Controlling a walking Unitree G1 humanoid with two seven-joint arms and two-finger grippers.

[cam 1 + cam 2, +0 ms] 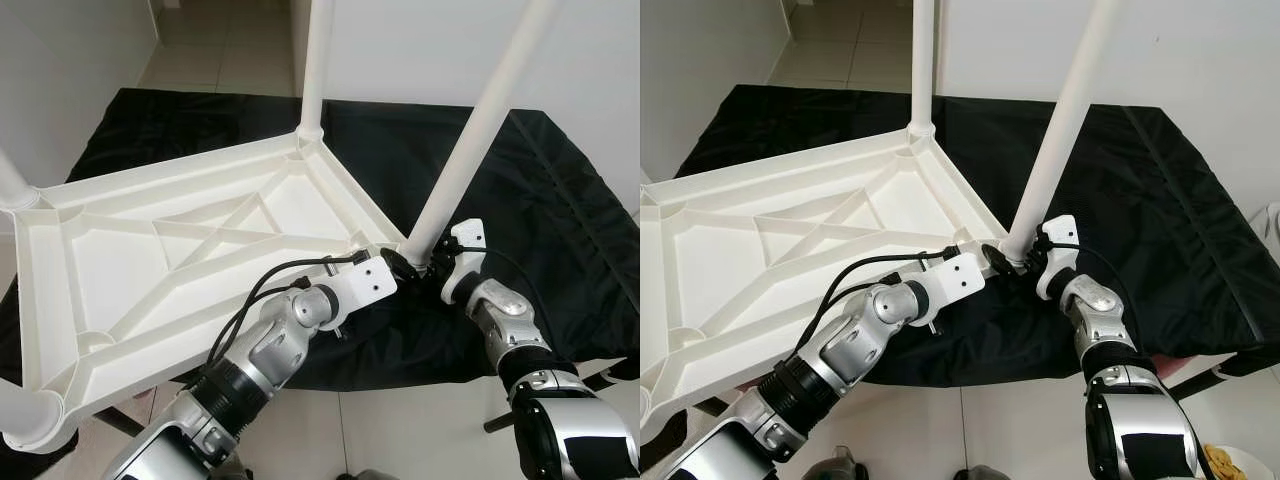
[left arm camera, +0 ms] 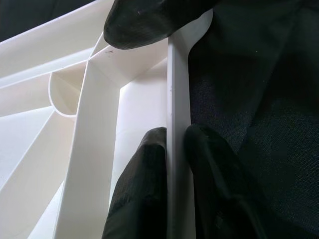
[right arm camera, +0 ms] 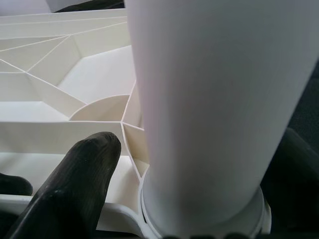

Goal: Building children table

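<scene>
The white plastic table top (image 1: 190, 250) lies upside down on a black cloth sheet (image 1: 520, 200), with its ribs facing up. A long white round table leg (image 1: 480, 125) stands in the near corner socket and leans up and away toward the robot's right. The right gripper (image 1: 432, 262) is right at the foot of this leg, one black finger (image 3: 75, 184) on each side of it, open around the leg. The left gripper (image 1: 385, 262) is just beside it, and its two fingers (image 2: 144, 189) pinch the thin white rim of the table top, one inside and one outside. So the leg's long line goes up from the right gripper, and the right arm is the nearer one to turn or push it. Another white leg (image 1: 315, 70) stands at the far corner, well apart. There is open room above the leg, and pale floor tiles (image 1: 400, 430) lie below the near edge.
</scene>
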